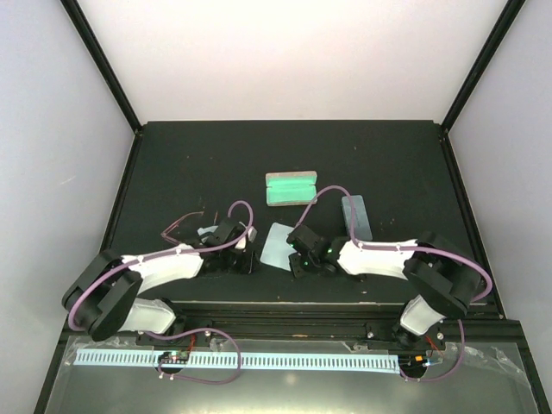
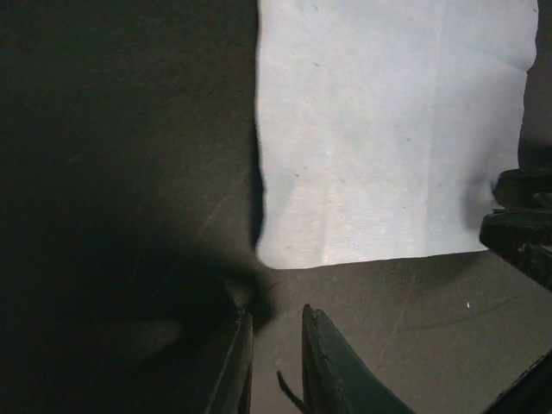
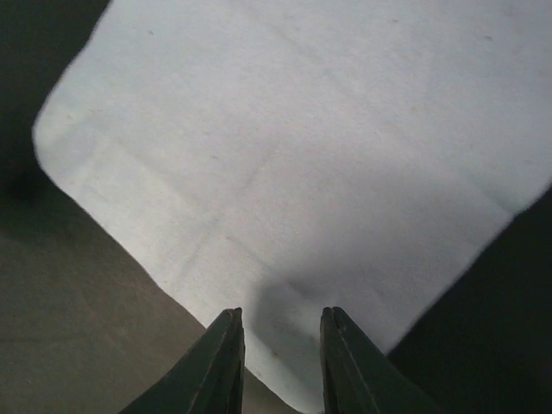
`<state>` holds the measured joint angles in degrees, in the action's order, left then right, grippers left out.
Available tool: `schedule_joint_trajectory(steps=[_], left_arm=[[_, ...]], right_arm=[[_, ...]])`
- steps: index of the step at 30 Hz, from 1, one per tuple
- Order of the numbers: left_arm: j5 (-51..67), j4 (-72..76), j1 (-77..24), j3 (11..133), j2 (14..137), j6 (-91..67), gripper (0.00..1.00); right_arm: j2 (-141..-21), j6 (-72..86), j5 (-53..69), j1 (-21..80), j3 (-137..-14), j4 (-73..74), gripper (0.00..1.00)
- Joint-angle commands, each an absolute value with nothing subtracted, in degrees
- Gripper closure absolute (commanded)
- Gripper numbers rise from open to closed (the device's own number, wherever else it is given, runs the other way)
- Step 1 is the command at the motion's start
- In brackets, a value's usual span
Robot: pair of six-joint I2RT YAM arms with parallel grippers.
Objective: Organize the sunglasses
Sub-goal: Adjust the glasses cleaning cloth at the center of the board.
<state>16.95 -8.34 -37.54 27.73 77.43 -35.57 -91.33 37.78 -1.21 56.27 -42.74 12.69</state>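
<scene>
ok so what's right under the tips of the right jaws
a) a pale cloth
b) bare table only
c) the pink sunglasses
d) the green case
a: in the right wrist view the tips of the right jaws sit over the near edge of the cloth, which fills most of that frame.
</scene>
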Motion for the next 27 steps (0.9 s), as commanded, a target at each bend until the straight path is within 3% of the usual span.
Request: schedule_joint_trajectory(steps=[1,4,12,19,27], left_arm=[[13.1,-16.2,-37.7,30.5,73.8,-35.8,0.78],[8.6,-18.6,-37.5,34.0,72.2,-35.0,0.70],[1.5,-21.1,-30.5,37.0,67.3,-37.2,0.71],[7.6,-21.4,-20.9,36.8,63.6,-34.2,0.70],[15.2,-19.0,-18.7,36.9,65.5,-32.5,0.65]], right_arm=[[-89.4,38.5,-7.0,56.5,-46.4,21.4,0.72],[-90.5,38.3,-9.2,55.9,-50.5,22.4,0.71],[-100.3,32.3,2.9,57.1,-59.6,18.6,0.72],[-105.6,31.8,7.5,58.4,-61.0,18.1,0.73],[-106.7,26.3,19.2,60.1,-59.6,19.9,0.73]])
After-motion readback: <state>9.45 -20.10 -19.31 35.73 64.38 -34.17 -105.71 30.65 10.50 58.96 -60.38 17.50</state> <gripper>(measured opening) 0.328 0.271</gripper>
